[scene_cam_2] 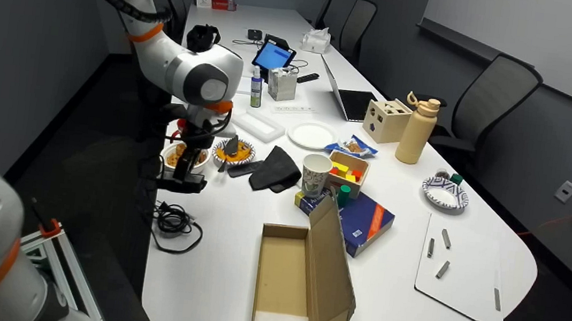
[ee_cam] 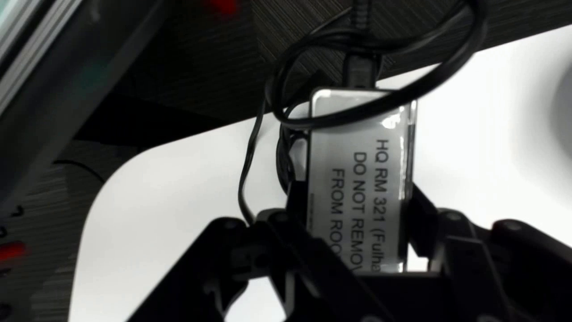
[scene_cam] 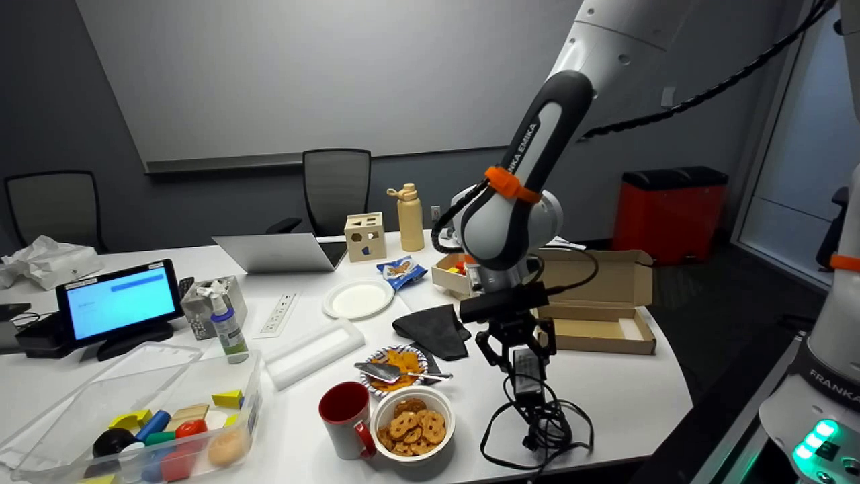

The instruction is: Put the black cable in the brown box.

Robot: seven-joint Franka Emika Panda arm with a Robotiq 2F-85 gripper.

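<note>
The black cable point(scene_cam: 554, 437) is a loose coil joined to a dark power adapter point(scene_cam: 529, 386) with a label. My gripper point(scene_cam: 526, 357) is shut on the sides of the adapter point(ee_cam: 348, 156), which points downward over the table's near edge. The cable coil point(scene_cam_2: 174, 220) hangs below it; its lower loops touch the table. The cable also loops over the label in the wrist view point(ee_cam: 357, 115). The gripper point(scene_cam_2: 181, 185) hides most of the adapter in an exterior view. The brown box point(scene_cam_2: 281, 273) lies with its lid open, and its front wall point(scene_cam: 594, 344) shows too.
A bowl of pretzels point(scene_cam: 443, 410), a red-and-grey mug point(scene_cam: 346, 420) and a bowl of orange food point(scene_cam: 366, 380) stand near the gripper. A black cloth point(scene_cam_2: 285, 171) lies between them and the box. A blue book point(scene_cam_2: 365, 223) with a cup point(scene_cam_2: 315, 174) stands behind the box lid.
</note>
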